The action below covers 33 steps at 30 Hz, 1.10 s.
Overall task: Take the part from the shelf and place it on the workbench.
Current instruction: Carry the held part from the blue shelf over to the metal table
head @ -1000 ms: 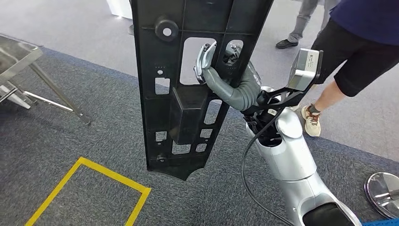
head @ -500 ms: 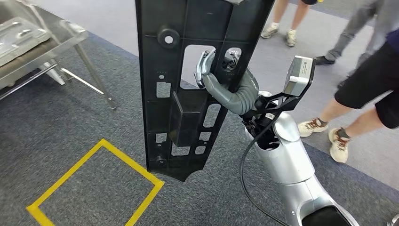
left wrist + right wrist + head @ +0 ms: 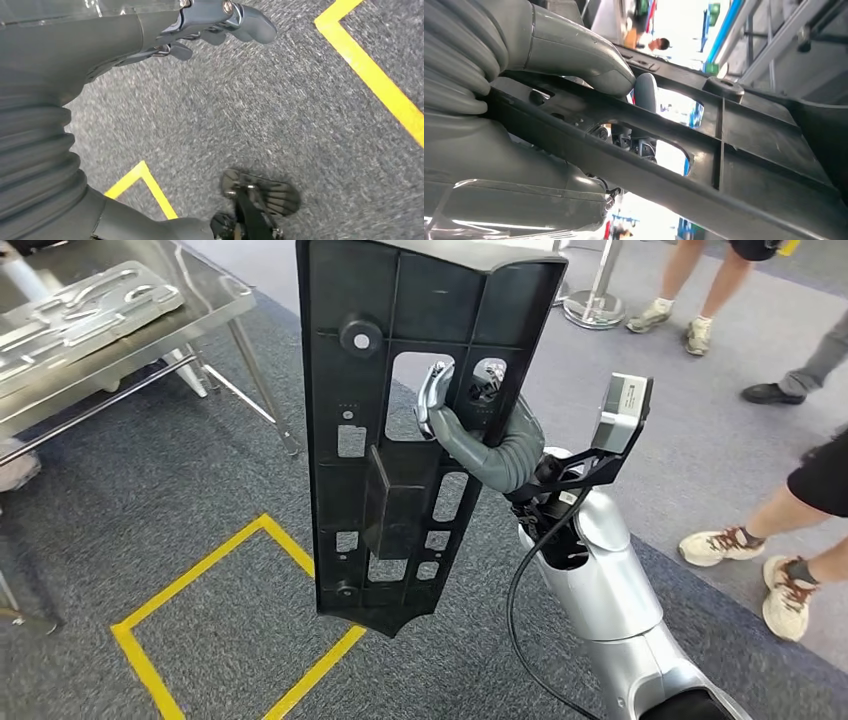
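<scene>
— Where is the part?
— The big black part (image 3: 420,420) is up in the air, standing tall in front of the robot. It hangs over the grey carpet (image 3: 160,500), above the near right corner of the yellow tape square (image 3: 215,635).

— What holds it?
— The right robot hand (image 3: 455,405) grips it. The fingers (image 3: 432,390) poke through a window cut in the part and curl round the bar beside it. The thumb (image 3: 589,55) presses on the other side of that bar.

— And the other robot hand?
— The left robot hand (image 3: 200,30) hangs low over the carpet. Its fingers are stretched out and hold nothing.

— Is there room to move?
— A metal table (image 3: 215,315) stands far to the left, well apart from the part. A person's legs (image 3: 770,550) are on the right, past the silver arm (image 3: 610,590).
</scene>
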{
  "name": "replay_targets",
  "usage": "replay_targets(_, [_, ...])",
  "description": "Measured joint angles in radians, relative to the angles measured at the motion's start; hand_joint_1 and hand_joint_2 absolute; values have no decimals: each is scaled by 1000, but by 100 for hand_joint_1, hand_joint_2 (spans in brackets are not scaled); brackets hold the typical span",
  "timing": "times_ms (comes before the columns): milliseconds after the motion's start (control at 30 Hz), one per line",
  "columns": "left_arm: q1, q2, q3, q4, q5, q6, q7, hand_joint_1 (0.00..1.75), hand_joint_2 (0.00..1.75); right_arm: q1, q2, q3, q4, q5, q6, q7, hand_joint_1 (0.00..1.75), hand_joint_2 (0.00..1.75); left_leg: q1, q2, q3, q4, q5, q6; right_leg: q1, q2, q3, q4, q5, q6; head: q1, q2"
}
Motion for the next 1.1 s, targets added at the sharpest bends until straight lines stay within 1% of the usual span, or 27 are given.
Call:
replay_targets(33, [-2, 0, 0, 0, 0, -2, 1, 0, 175, 2, 0, 0, 1, 0, 0, 0, 175, 175, 2, 8, -29, 60, -22, -2, 2, -14, 1, 0, -2, -2, 0, 0])
replay_targets(67, [-2, 0, 0, 0, 0, -4, 3, 0, 175, 5, 0, 0, 2, 1, 0, 1, 175, 175, 3, 12, -46, 95, -30, -4, 4, -27, 2, 0, -4, -2, 0, 0])
replay_targets(100, [0, 0, 0, 0, 0, -6, 6, 0, 175, 7, 0, 0, 3, 2, 0, 1, 175, 175, 4, 15, -44, 92, -19, -4, 4, -40, 3, 1, -6, -2, 0, 0])
replay_targets(133, [2, 0, 0, 0, 0, -7, 9, 0, 175, 8, 1, 0, 4, 3, 0, 1, 175, 175, 5, 19, -21, 49, 8, -3, 5, -52, 6, 1, -9, -1, 0, 0])
replay_targets(167, [3, 0, 0, 0, 0, -8, 11, 0, 175, 8, 1, 0, 4, 4, 0, 1, 175, 175, 4, 34, 17, -21, 43, 0, 5, -63, 10, 1, -12, 2, 0, 0])
replay_targets(200, [3, 0, 1, 0, 0, -8, 12, 0, 175, 8, 1, 0, 5, 5, 0, 1, 175, 175, -2, 60, 54, -92, 68, 4, 8, -73, 14, 1, -15, 5, 0, 0])
replay_targets(233, [1, 0, 1, 0, 0, -8, 13, 0, 175, 8, 1, -1, 5, 5, 0, 1, 175, 175, -8, 81, 82, -146, 83, 12, 11, -83, 17, 1, -18, 9, 0, 0])
replay_targets(267, [-1, 0, 2, 0, 0, -9, 13, 0, 175, 7, 1, -1, 5, 6, 0, 1, 175, 175, -13, 96, 96, -176, 87, 19, 14, -93, 20, 0, -21, 14, 0, 0])
replay_targets(300, [-1, 0, 2, 0, 0, -9, 14, 0, 175, 7, 1, -2, 5, 6, 0, 1, 175, 175, -18, 97, 97, -184, 83, 26, 17, -104, 21, -1, -22, 19, 0, 0])
replay_targets(333, [-1, 0, 3, 1, 0, -9, 14, 0, 175, 7, 2, -2, 6, 6, 0, 1, 175, 175, -17, 83, 96, -186, 85, 32, 18, -116, 24, -2, -24, 24, 0, 0])
replay_targets(367, [1, 0, 4, 1, 0, -9, 14, 0, 175, 6, 3, -2, 6, 6, 0, 1, 175, 175, -15, 71, 97, -190, 87, 37, 17, -115, 27, -1, -28, 30, 0, 0])
replay_targets(433, [2, -1, 6, 1, 0, -9, 15, 0, 175, 5, 5, -2, 6, 6, 0, 0, 175, 175, -8, 45, 102, -199, 93, 48, 12, -67, 12, 40, -57, 40, 1, 0])
replay_targets(500, [-2, -2, 10, 1, 1, -10, 15, 0, 175, 6, 6, -4, 8, 6, 0, 0, 175, 175, -6, 19, 104, -201, 95, 56, 6, -6, -48, 160, -113, 45, 3, 0])
replay_targets(533, [-4, -2, 11, 1, 1, -11, 15, 0, 175, 8, 6, -5, 9, 6, 0, 0, 175, 175, -6, 5, 104, -201, 95, 57, 5, 5, -85, 229, -138, 47, 3, 0])
replay_targets(567, [-5, -3, 12, 1, 2, -13, 15, 0, 175, 9, 5, -6, 11, 6, 0, 0, 175, 175, -6, -11, 104, -200, 95, 58, 6, 10, -113, 274, -146, 48, 3, 0])
replay_targets(600, [-4, -4, 13, 1, 2, -15, 15, 0, 175, 10, 5, -6, 12, 6, 0, 1, 175, 175, -7, -27, 105, -199, 95, 58, 6, 12, -125, 285, -135, 48, 3, 0])
replay_targets(633, [-3, -4, 14, 1, 2, -16, 15, 0, 175, 10, 5, -7, 13, 6, 0, 0, 175, 175, -7, -44, 106, -197, 95, 57, 6, 15, -117, 254, -104, 46, 3, 0])
replay_targets(667, [-3, -6, 14, 1, 2, -17, 15, 0, 175, 8, 5, -8, 14, 6, 0, 0, 175, 175, -7, -59, 106, -194, 94, 56, 6, 25, -93, 191, -61, 42, 3, 0])
replay_targets(733, [-4, -9, 15, 1, 2, -19, 16, 0, 175, 5, 5, -11, 16, 6, 0, 0, 175, 175, -7, -86, 103, -188, 91, 51, 3, 67, -41, 63, -2, 35, 3, 0])
replay_targets(800, [-3, -12, 15, 1, 2, -21, 16, 0, 175, 3, 5, -14, 19, 6, 0, -1, 175, 175, -3, -108, 96, -186, 92, 40, 3, 89, -21, 14, 9, 29, 2, 0])
replay_targets(867, [3, -11, 16, 1, 1, -25, 16, 0, 175, 1, 6, -14, 22, 7, 0, -1, 175, 175, 0, -125, 92, -190, 95, 28, 2, 68, -16, 3, 13, 21, 3, 0])
replay_targets(900, [5, -11, 16, 1, 1, -27, 16, 0, 175, -1, 7, -14, 24, 7, 1, -1, 175, 175, -2, -112, 90, -186, 90, 23, -1, 57, -11, -4, 15, 16, 0, 0])
replay_targets(933, [5, -10, 16, 2, 1, -30, 16, 0, 175, -3, 7, -14, 26, 6, 1, -1, 175, 175, -5, -86, 80, -164, 75, 17, -4, 44, -6, -12, 17, 11, -4, 0])
replay_targets(1000, [2, -10, 16, 2, 1, -34, 14, 0, 175, -5, 7, -15, 29, 6, 1, -2, 175, 175, -5, -18, 33, -59, 17, 5, -4, 17, 3, -20, 17, 5, -12, 0])
replay_targets(1033, [0, -9, 16, 2, 1, -35, 14, 0, 175, -5, 7, -16, 32, 5, 1, -2, 175, 175, -1, 1, -1, 11, -13, -1, -4, 2, 4, -20, 15, 4, -14, 0])
replay_targets(1067, [0, -9, 16, 2, 1, -36, 14, 0, 175, -4, 7, -17, 35, 5, 1, -2, 175, 175, 3, 10, -27, 64, -30, -5, -3, -12, 5, -20, 13, 4, -14, 0])
replay_targets(1100, [0, -10, 16, 2, 0, -37, 14, 0, 175, -4, 7, -17, 38, 5, 1, -2, 175, 175, 7, 14, -39, 85, -30, -9, -3, -25, 6, -19, 11, 5, -14, 0])
